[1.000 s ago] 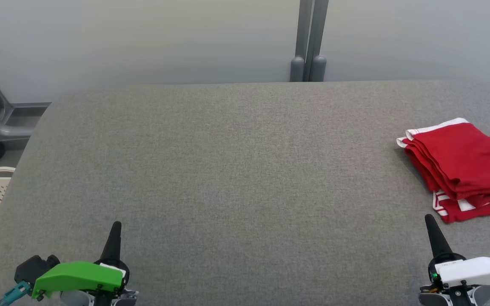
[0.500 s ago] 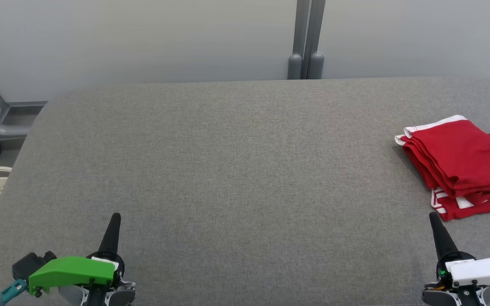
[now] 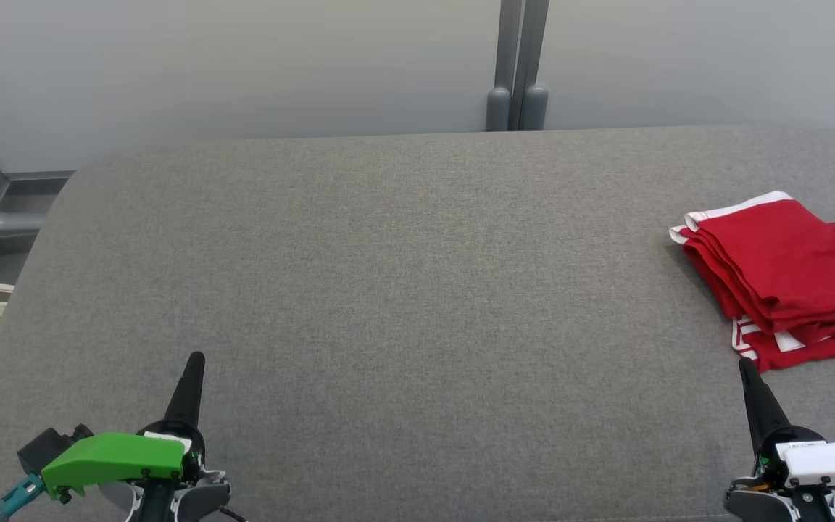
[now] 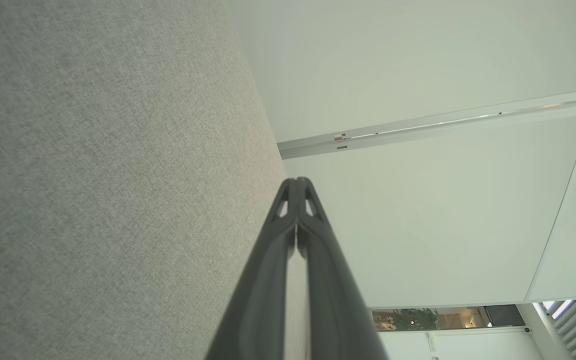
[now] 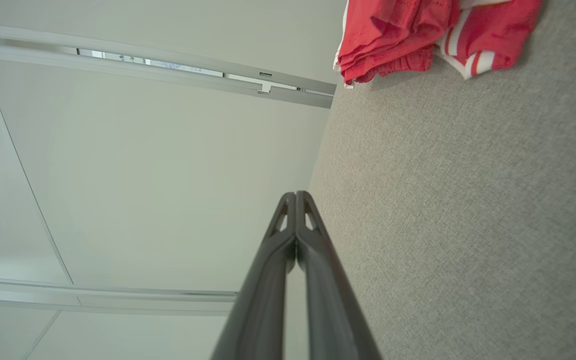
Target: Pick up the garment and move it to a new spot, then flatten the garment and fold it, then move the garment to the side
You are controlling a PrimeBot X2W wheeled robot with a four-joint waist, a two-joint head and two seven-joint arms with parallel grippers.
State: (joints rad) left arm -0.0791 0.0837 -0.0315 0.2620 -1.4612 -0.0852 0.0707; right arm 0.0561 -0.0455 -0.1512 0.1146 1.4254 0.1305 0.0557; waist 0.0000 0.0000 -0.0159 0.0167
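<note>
We find the red garment (image 3: pixel 787 279) folded into a layered stack, with white striped trim showing at its edges. It lies at the right edge of the grey fabric table (image 3: pixel 388 275). The left gripper (image 3: pixel 195 360) and right gripper (image 3: pixel 745 366) have their fingers pressed together, empty, clear of the garment.

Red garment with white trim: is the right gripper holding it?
No, the red garment lies folded on the grey surface, apart from the shut right gripper.

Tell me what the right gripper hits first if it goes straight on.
Probably the left edge of the red garment, just ahead of the right gripper; it might skim past, as height is unclear.
</note>
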